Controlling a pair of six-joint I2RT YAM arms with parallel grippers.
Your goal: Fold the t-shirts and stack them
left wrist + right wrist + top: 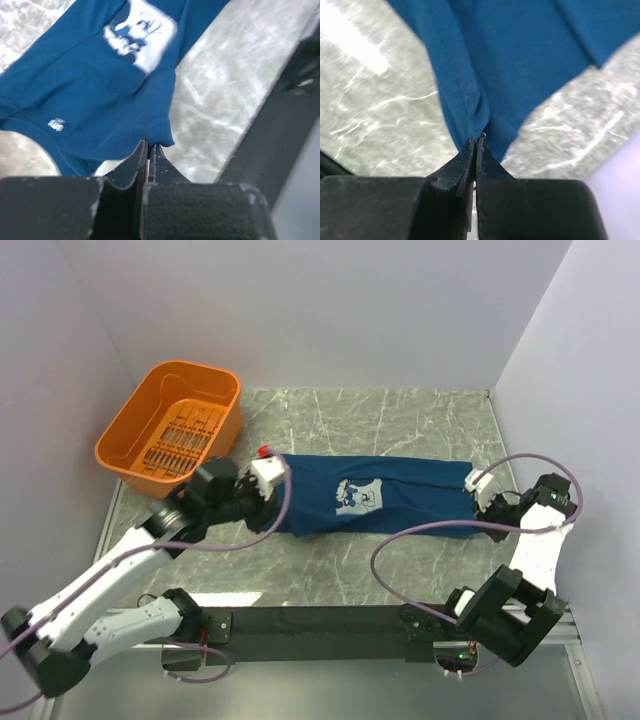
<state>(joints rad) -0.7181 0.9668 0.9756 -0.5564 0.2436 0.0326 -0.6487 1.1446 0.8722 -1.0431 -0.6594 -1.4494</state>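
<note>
Slippage is judged the main risk from above: the t-shirt (380, 502) is stretched across the middle of the worktop (400, 420) between the left jaws and the right jaws, each closed tight on one end of the cloth. If the arms were drawn further apart, an end could be pulled free. Room is limited on the left by the orange basket (131, 407), near the left arm, and on the right by the side wall. Open marble is seen beyond the shirt.

At the left wrist, only a small tuck of hem is clamped at the tips. The black front rail (270, 130) lies near, and sagging cloth could be snagged there.

At the right wrist, a thin fold is pinched at the very tips. So shallow a hold could be lost in a quick swing.
</note>
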